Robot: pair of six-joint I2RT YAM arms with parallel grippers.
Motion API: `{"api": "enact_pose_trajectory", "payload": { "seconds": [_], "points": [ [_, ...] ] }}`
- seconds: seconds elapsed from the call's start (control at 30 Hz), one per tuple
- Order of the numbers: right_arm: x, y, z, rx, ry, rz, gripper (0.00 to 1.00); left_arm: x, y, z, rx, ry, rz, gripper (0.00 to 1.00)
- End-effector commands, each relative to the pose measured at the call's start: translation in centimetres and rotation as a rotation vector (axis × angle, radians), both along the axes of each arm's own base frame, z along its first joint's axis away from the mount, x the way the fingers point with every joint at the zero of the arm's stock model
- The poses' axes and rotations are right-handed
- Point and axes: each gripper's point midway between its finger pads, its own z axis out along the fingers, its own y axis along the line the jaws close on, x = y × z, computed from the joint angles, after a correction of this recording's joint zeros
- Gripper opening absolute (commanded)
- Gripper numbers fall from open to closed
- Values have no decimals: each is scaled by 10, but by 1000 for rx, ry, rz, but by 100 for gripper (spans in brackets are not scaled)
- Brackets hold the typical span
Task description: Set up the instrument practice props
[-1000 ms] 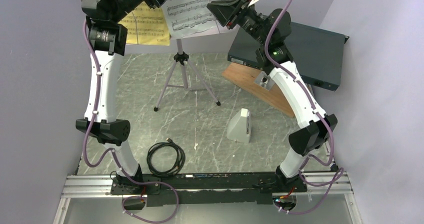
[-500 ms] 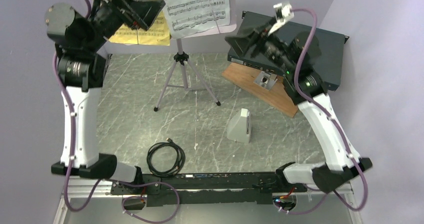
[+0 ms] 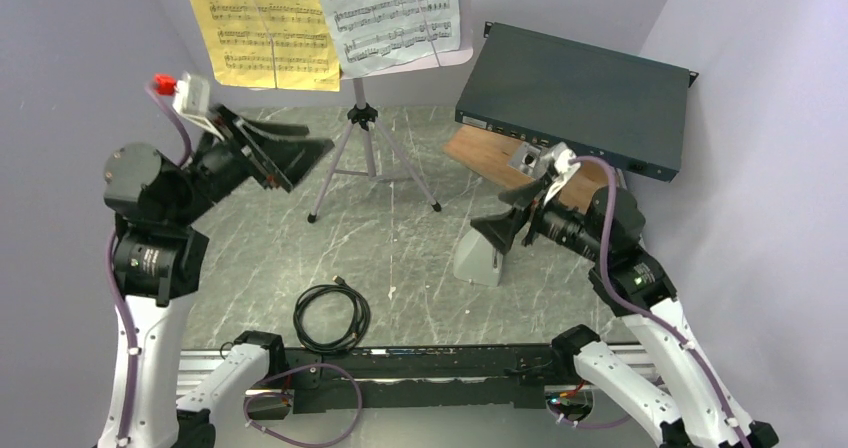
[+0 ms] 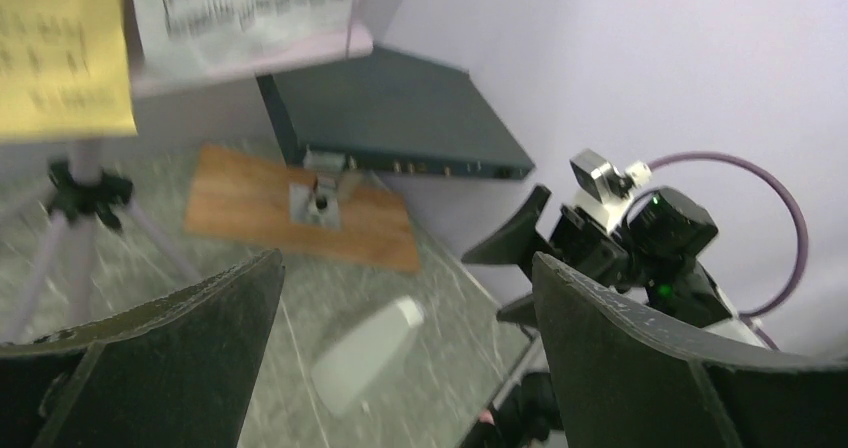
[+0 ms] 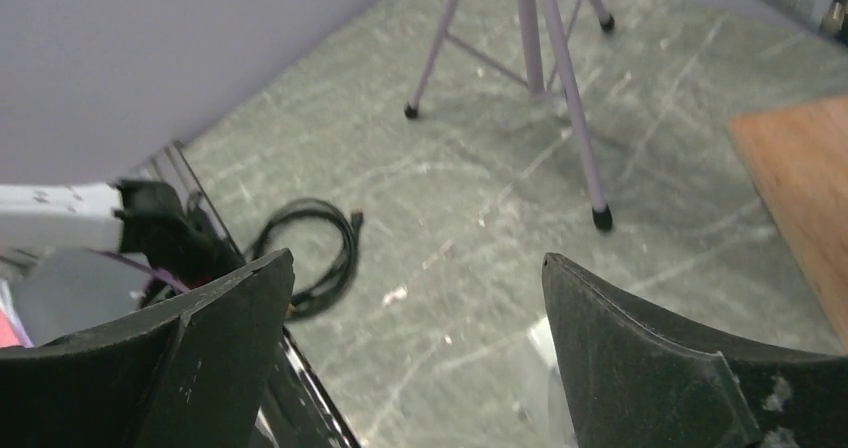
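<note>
The pale grey music stand rises on its silver tripod at the back centre. A yellow sheet-music page and a white one rest side by side on its desk. On the floor right of centre sits the white pyramid-shaped metronome, blurred in the left wrist view. My left gripper hangs open and empty left of the tripod, below the yellow page. Just above the metronome, my right gripper is open and holds nothing. Its own view shows the tripod legs.
A large dark-green flat box leans over a wooden board at the back right. A coiled black cable lies near the front rail. Purple walls close in on the left, right and back.
Both arms have drawn back and down from the stand's desk. Both grippers have opened, and the two pages stay on the stand.
</note>
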Motion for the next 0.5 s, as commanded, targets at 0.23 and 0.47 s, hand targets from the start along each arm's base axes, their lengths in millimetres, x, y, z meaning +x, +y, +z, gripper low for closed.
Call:
{"api": "enact_pose_trajectory", "payload": {
  "seconds": [0.23,0.47],
  "points": [
    [26,-16,-98,-271,39,-61,96,-57,-39,-132,16,286,-480,99],
    [36,-9,-141,-283,194,-62,93,-84,-38,-185,14,365,-526,99]
  ]
}}
